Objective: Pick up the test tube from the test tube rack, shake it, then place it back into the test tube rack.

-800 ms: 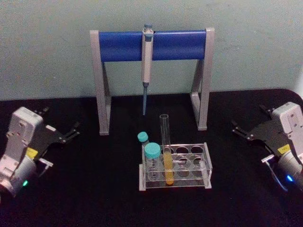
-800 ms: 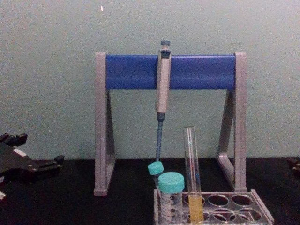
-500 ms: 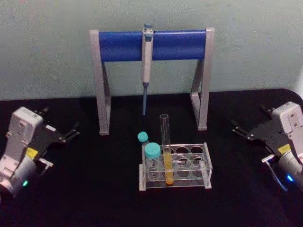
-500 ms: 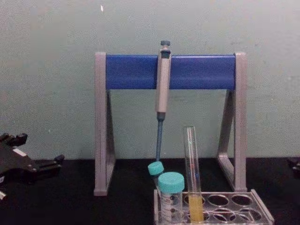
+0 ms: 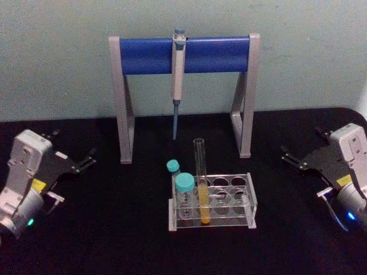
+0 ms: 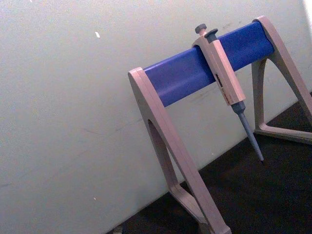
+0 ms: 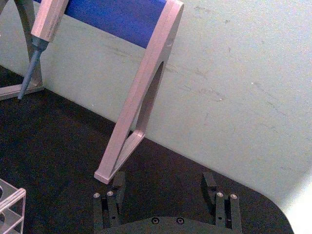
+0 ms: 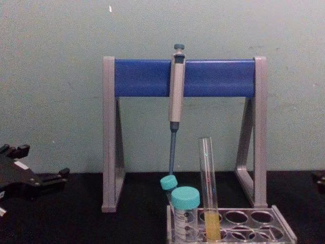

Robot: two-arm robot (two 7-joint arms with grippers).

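Observation:
The test tube [image 5: 200, 177] stands upright in the front row of the clear test tube rack [image 5: 243, 201], yellow-orange liquid filling its lower part. From the chest, the test tube [image 8: 207, 178] rises well above the rack [image 8: 284, 230]. My left gripper [image 5: 73, 146] is held open above the black table far to the left, its dark fingers [image 8: 56, 176] also seen from the chest. Far to the right sits my right gripper [image 5: 301, 143], open. From its wrist the right gripper [image 7: 163, 187] shows two spread fingers [image 7: 116, 190] with nothing between them. Both stay well apart from the rack.
Two short teal-capped tubes [image 5: 184, 184] stand in the rack's left end, close beside the test tube. Behind the rack stands a grey-and-blue pipette stand [image 5: 148, 55] with a pipette [image 5: 178, 74] hanging from it. Black table lies bare on both sides of the rack.

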